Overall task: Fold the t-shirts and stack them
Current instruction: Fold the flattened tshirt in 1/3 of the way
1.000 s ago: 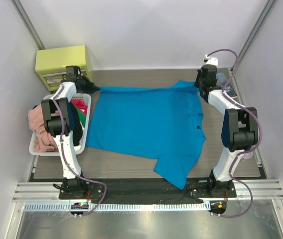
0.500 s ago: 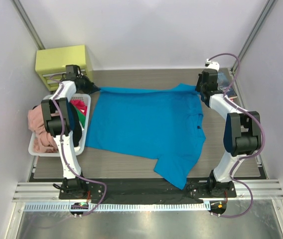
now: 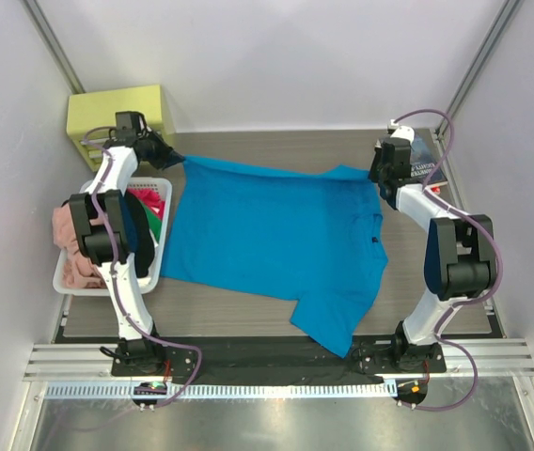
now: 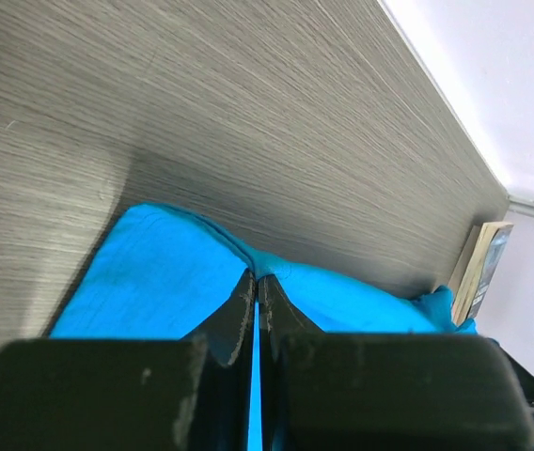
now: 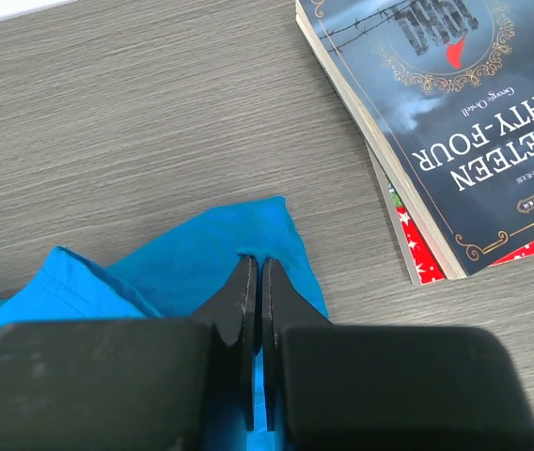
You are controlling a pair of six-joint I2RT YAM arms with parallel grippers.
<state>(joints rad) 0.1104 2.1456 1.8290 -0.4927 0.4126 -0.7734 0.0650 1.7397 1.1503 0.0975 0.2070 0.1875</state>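
Observation:
A turquoise-blue t-shirt (image 3: 267, 235) lies spread over the wooden table, one sleeve hanging toward the near edge. My left gripper (image 3: 175, 160) is shut on its far left corner (image 4: 258, 268), which is pinched between the jaws. My right gripper (image 3: 372, 175) is shut on its far right corner (image 5: 267, 246). The far edge of the shirt is stretched between the two grippers. Pink cloth (image 3: 71, 233) and red and green cloth (image 3: 154, 209) lie in a white basket (image 3: 107, 282) at the left.
A yellow-green box (image 3: 107, 117) stands at the far left corner. Dark-covered books (image 3: 427, 162) lie at the far right, close beside my right gripper; they also show in the right wrist view (image 5: 455, 122). White walls enclose the table.
The left gripper has risen and the right gripper has moved slightly toward the near side with the shirt's corners. The far edge of the shirt is still stretched between the grippers.

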